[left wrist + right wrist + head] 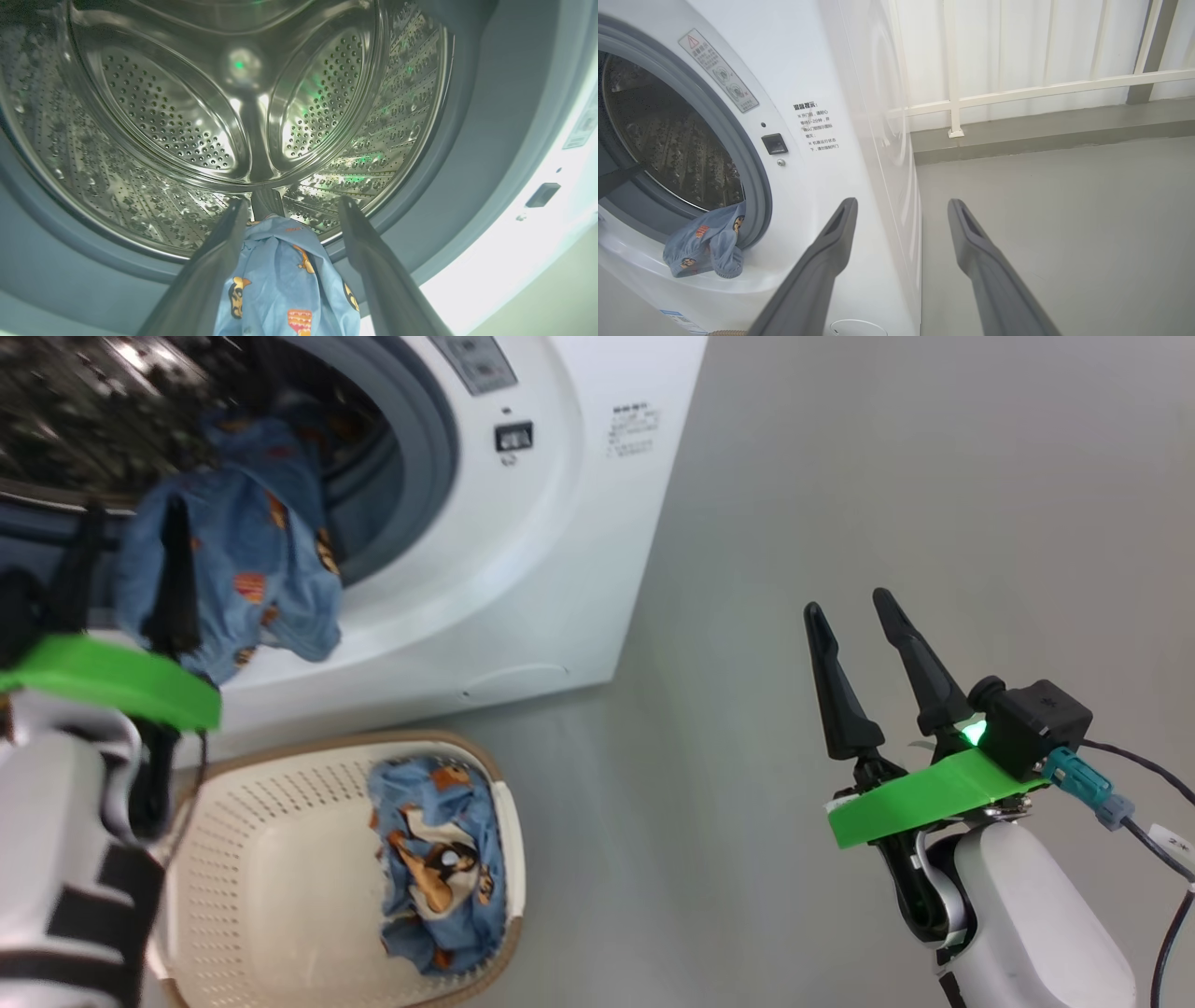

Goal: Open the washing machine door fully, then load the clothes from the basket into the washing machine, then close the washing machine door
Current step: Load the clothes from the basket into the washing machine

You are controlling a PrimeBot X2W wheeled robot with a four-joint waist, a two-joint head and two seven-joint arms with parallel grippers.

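Hanging from white washing machine mouth: blue cartoon-print garment | left hand apart astride it | right hand apart

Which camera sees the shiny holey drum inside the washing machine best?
The left wrist view: it looks straight into the drum, showing its holes and back wall. The head view catches a blurred dark slice at its top left. The right wrist view sees part of it from the side.
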